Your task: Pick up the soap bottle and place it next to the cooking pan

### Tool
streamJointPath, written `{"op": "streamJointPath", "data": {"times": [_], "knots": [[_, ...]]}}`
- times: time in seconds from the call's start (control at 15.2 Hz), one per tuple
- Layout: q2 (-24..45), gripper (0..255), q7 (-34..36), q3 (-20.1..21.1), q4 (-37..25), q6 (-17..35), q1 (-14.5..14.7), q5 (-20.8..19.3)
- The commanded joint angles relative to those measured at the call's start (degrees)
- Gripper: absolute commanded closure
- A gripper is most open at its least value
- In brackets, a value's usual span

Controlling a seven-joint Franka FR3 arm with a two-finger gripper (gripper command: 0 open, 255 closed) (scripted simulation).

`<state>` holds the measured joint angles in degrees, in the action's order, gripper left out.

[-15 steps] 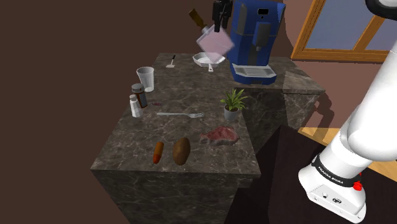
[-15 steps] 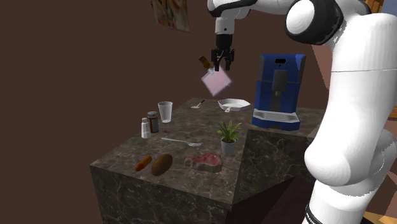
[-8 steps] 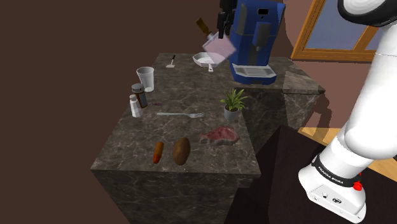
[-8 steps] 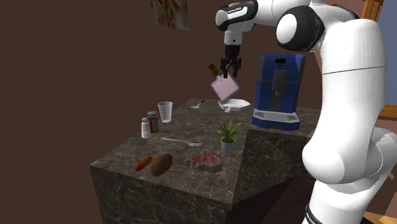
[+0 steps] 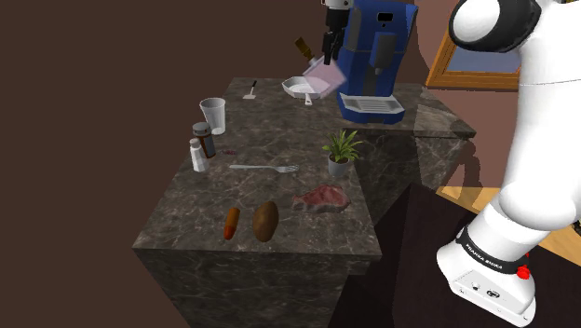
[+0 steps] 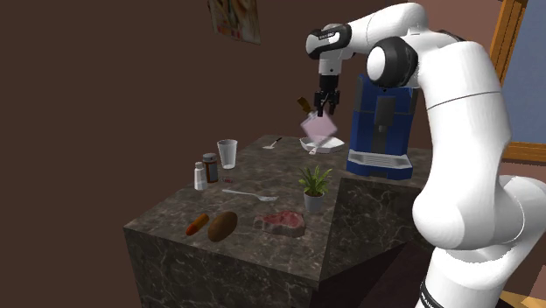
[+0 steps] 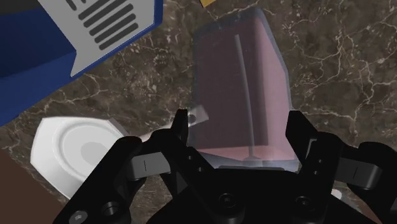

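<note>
While exterior views show height, wrist view shows tool [image 7: 238, 121] clasping soap bottle [image 7: 238, 76]

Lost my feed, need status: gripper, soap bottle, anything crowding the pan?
Gripper shut on pink soap bottle. Bottle airborne, tilted, near white pan. Blue coffee machine close beside pan.

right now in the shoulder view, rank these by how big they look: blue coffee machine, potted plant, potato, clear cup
1. blue coffee machine
2. potted plant
3. potato and clear cup: about alike, and the potato sits nearer the camera, so I won't rank these two.
</note>
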<state>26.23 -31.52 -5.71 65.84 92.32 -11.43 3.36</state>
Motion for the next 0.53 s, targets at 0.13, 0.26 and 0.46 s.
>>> {"op": "streamJointPath", "data": {"times": [0.13, 0.26, 0.46], "knots": [[8.15, 255, -3.31, -0.56, -9.46, -1.35, -3.28, 1.04], [9.01, 255, -3.7, -0.57, -9.61, -0.65, -3.65, 1.13], [8.14, 255, -3.79, -0.6, -5.85, 2.24, -3.45, 1.08]]}}
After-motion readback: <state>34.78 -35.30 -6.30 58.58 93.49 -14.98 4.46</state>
